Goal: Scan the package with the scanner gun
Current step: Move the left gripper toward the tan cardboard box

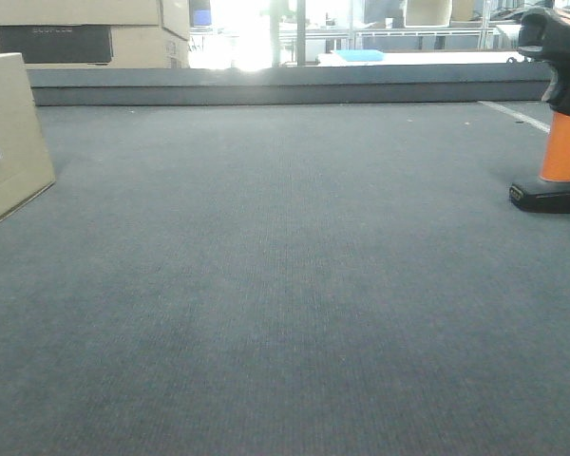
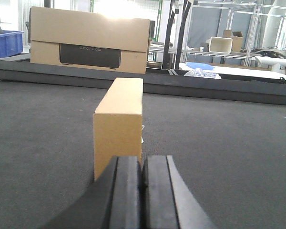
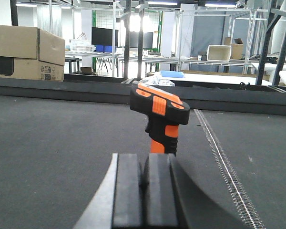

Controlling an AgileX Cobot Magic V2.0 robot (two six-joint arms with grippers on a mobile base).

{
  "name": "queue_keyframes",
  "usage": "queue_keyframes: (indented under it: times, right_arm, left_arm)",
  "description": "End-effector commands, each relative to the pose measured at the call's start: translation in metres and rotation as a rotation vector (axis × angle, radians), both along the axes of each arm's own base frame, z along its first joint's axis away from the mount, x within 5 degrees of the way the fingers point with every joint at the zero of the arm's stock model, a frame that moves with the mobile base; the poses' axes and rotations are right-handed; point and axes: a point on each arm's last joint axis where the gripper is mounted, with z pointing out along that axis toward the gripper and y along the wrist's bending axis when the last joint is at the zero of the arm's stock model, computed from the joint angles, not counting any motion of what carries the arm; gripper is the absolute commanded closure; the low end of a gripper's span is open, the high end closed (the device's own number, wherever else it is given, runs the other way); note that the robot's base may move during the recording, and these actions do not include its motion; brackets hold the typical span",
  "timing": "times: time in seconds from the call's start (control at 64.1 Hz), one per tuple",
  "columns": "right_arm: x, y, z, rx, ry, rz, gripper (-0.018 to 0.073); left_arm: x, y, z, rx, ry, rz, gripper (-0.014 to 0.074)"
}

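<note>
Right hand [image 3: 144, 191] is pinched closed, empty; should be opened wide before the orange-handled black scanner gun [image 3: 158, 109] dead ahead gets gripped.

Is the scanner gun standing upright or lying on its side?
Upright: the scanner gun stands on its black foot, orange handle vertical.

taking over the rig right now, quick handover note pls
Left gripper: shut, empty, with the package standing on edge just ahead of it.
Right gripper: shut, empty, with the scanner standing upright just ahead of it.
Done: nothing yet, neither thing is grasped.
Left: open both, pick up package and scanner, aim scanner at package, scan.
</note>
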Motion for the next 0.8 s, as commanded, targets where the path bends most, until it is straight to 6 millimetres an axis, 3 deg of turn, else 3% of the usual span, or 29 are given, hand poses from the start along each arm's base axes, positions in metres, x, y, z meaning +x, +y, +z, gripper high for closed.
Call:
queue_keyframes:
  times: [0.0,0.78]
  right_arm:
    - [-0.0006,0.0,0.0024,-0.003,-0.027,0.0,0.0727]
    - [-0.0006,0.0,0.0024,-0.003,-0.027,0.0,0.0727]
  left_arm:
    - [-0.0006,0.0,0.0031,0.001,-0.025,0.0,0.0707]
    - [-0.0006,0.0,0.0031,0.001,-0.025,0.0,0.0707]
